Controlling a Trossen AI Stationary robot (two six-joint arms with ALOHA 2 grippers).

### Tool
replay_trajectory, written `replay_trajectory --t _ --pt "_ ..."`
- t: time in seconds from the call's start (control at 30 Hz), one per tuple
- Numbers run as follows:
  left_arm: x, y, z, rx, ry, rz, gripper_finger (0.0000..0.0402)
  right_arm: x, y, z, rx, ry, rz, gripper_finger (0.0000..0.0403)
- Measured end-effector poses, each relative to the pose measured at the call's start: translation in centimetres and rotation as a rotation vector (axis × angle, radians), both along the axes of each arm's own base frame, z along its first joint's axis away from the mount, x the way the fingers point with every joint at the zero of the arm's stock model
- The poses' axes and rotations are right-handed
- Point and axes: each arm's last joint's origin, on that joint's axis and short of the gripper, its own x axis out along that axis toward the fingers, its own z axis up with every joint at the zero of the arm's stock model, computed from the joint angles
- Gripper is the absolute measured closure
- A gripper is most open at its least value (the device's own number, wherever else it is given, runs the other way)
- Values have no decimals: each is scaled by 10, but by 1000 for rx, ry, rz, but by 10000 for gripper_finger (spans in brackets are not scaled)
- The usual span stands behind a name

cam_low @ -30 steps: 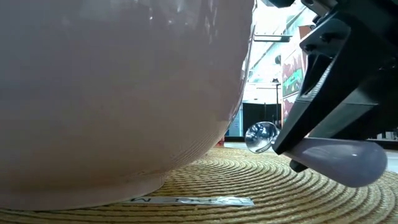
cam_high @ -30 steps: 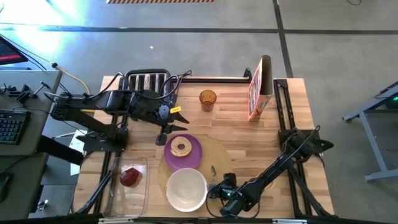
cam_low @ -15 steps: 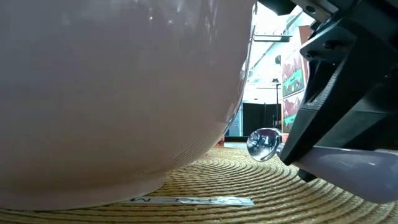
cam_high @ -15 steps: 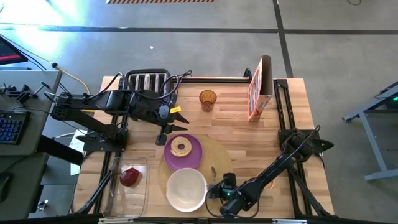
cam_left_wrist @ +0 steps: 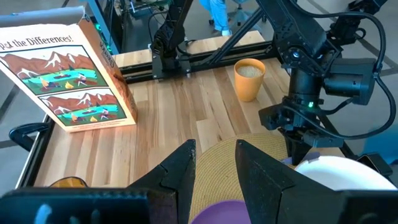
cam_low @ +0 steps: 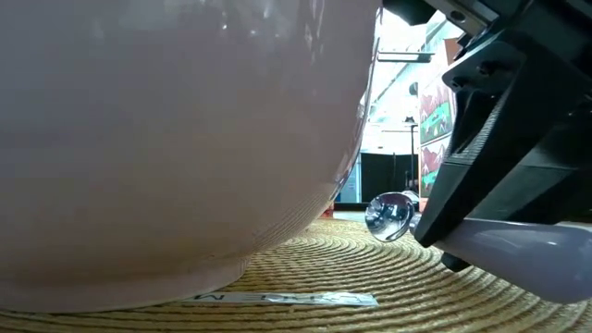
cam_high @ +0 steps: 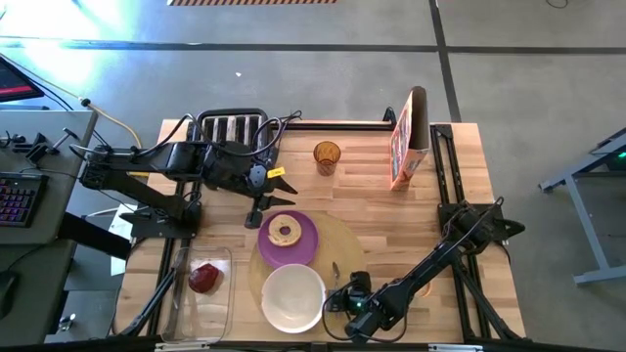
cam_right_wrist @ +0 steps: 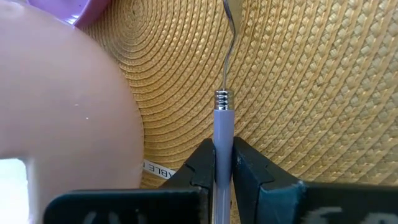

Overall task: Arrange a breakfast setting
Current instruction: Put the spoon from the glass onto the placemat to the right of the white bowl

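Note:
A round tan placemat (cam_high: 337, 244) carries a small purple plate (cam_high: 305, 246) with a bagel ring (cam_high: 285, 232) and a white bowl (cam_high: 292, 297). To the bowl's right, a metal spoon (cam_right_wrist: 227, 56) with a lavender handle lies over the mat. My right gripper (cam_high: 346, 296) is shut on it at the mat's near edge. My left gripper (cam_left_wrist: 214, 168) hovers open above the plate's far edge, holding nothing. A dark red food piece (cam_high: 205, 278) lies in the clear container (cam_high: 186, 305). My right gripper pinches the spoon's lavender handle (cam_right_wrist: 222, 134) between its two fingers, just behind the metal collar. The fingers slant down from the table's near right and run roughly along the handle. The handle's free end (cam_low: 518, 259) sticks out below the gripper. Whether the spoon's bowl (cam_low: 390, 215) touches the mat, I cannot tell.
A black toaster (cam_high: 233, 127) stands at the far left. An amber cup (cam_high: 327, 156) and an upright cereal box (cam_high: 409, 137) stand at the far side. Bare wood lies between them and the mat.
The spoon in my right gripper has shifted slightly: its lavender handle end has sunk a little, and its bowl sits a little lower over the mat.

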Motion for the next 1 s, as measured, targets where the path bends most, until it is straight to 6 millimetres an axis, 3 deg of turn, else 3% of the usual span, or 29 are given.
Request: replay_trajectory --t 1.0 --pt "0 0 0 -3 -1 1 298 1 2 1 45 19 28 386"
